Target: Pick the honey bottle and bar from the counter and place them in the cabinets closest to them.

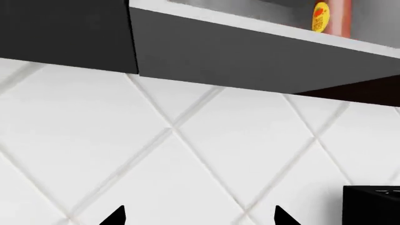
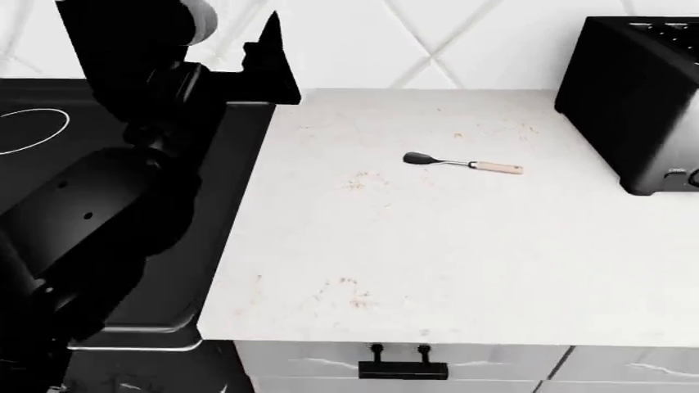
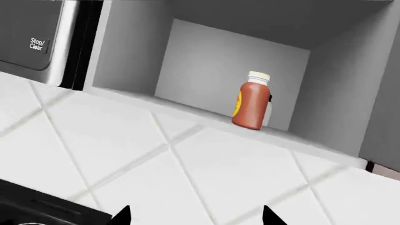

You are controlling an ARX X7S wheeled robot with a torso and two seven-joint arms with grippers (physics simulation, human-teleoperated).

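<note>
Your honey bottle (image 3: 252, 101) is already standing upright on the floor of the open upper cabinet (image 3: 206, 65), near its front edge, so that half of the task looks done. It stands free, with no hand touching it. Both wrist views show only two dark fingertips apart with nothing between them, so your left hand (image 1: 200, 218) and right hand (image 3: 195, 218) both read as released and empty, raised to face the tiled backsplash (image 1: 187, 154) under the cabinet.

The head view gives what the wrist views cannot: the worktop (image 2: 459, 262) carries a spatula (image 2: 463, 164) and a black toaster (image 2: 633, 98), with the stovetop (image 2: 33, 131) beside it, but no bar anywhere. You'll likely need to look further along for it. Only the wrist views show the bottle
</note>
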